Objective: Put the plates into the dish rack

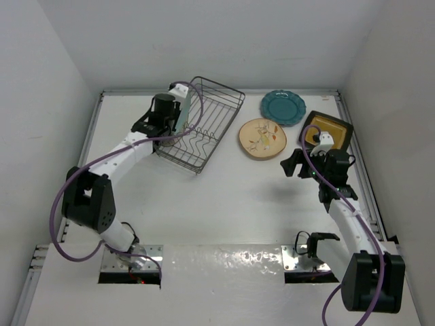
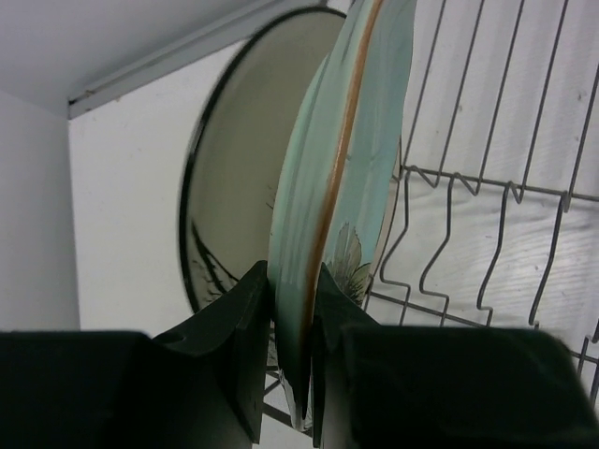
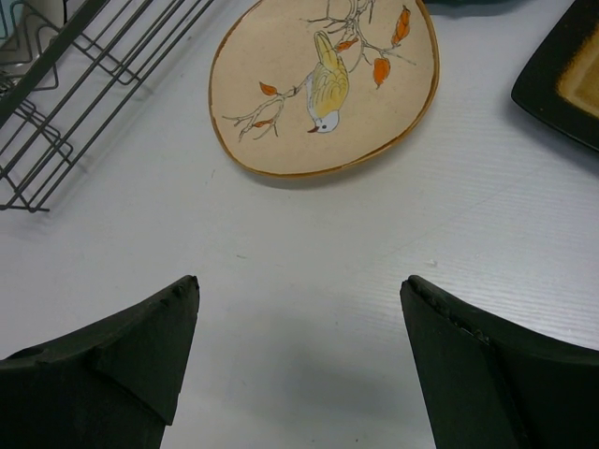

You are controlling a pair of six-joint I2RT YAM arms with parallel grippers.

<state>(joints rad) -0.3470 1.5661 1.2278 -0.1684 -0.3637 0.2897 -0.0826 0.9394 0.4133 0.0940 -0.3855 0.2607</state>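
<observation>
Currently, grey plate (image 2: 239,178) is racked, aqua plate (image 2: 360,140) is clamped by left gripper (image 2: 295,282), right gripper (image 3: 299,285) is spread empty; teal (image 1: 283,106), cream (image 1: 262,138) and amber plates (image 1: 327,130) are left.

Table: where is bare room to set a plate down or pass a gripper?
Widest bare patch: the table's middle, between the dish rack, the bird plate and the near edge. Crowded: far right, where teal plate, bird plate and square plate cluster by the right gripper.
</observation>
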